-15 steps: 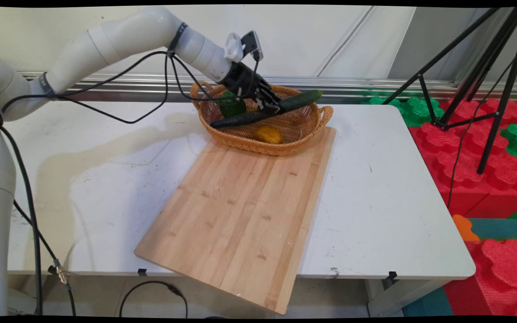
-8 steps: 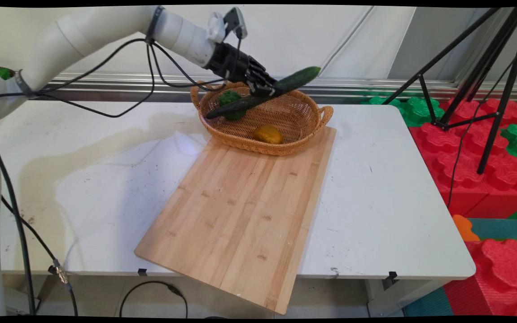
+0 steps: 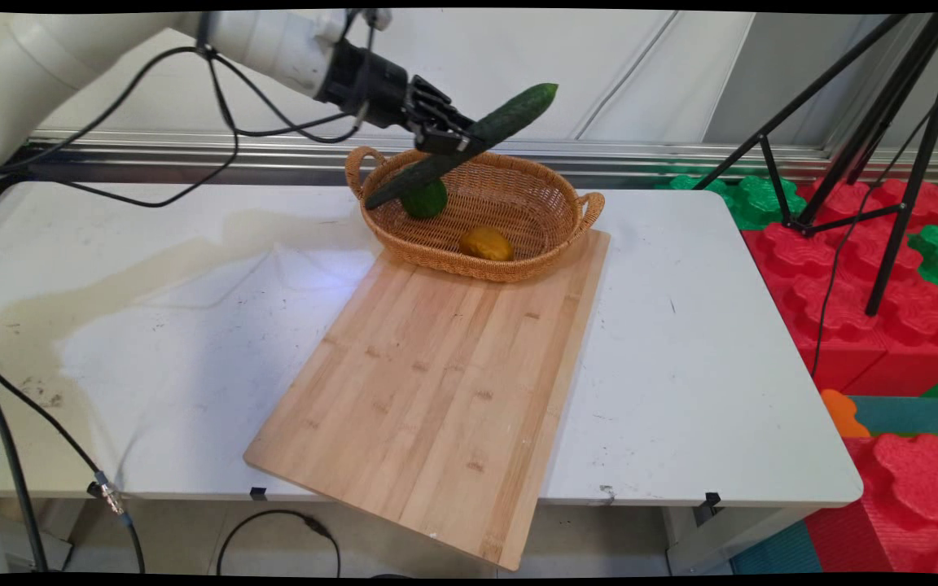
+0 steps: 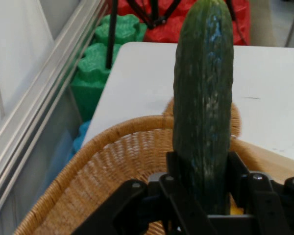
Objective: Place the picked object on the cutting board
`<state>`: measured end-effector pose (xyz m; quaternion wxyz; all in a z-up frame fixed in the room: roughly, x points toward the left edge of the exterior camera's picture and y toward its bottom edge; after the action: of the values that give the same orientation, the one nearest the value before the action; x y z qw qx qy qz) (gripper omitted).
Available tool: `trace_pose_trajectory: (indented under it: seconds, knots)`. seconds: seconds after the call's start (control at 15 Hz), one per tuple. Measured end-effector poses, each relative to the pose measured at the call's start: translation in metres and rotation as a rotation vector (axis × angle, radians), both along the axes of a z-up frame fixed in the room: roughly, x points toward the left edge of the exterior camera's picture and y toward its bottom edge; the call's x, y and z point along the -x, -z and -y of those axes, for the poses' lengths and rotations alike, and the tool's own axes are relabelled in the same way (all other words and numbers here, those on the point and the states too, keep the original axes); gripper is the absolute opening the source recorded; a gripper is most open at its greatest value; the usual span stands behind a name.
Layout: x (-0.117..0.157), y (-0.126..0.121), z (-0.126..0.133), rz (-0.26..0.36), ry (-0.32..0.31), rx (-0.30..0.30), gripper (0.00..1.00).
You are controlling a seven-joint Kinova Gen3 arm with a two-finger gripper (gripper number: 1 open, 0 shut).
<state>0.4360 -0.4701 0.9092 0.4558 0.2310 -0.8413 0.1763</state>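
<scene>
While raised above the wicker basket [image 3: 477, 236], the jaws are clamped on a long cucumber [image 3: 469, 140] near its middle.

Held tilted, the cucumber has its right end high against the wall and its left end low over the basket's far left part, clear of the weave; from the hand view it runs away from the gripper [image 4: 201, 196] over the basket rim [image 4: 112, 142]. Inside the basket lie a green vegetable [image 3: 424, 199] at the far left and a yellow fruit [image 3: 485, 243] near the front wall. A wooden cutting board [image 3: 436, 391] lies on the white tabletop [image 3: 697, 366], its far edge touching the basket.
</scene>
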Motion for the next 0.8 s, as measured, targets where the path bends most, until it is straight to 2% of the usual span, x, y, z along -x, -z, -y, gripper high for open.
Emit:
trace_pose_trajectory:
  seconds: [0.2, 0.8]
  knots:
    - [-0.016, -0.013, -0.026, -0.009, 0.021, -0.015, 0.00]
    - [-0.031, -0.036, -0.094, -0.033, 0.103, -0.075, 0.00]
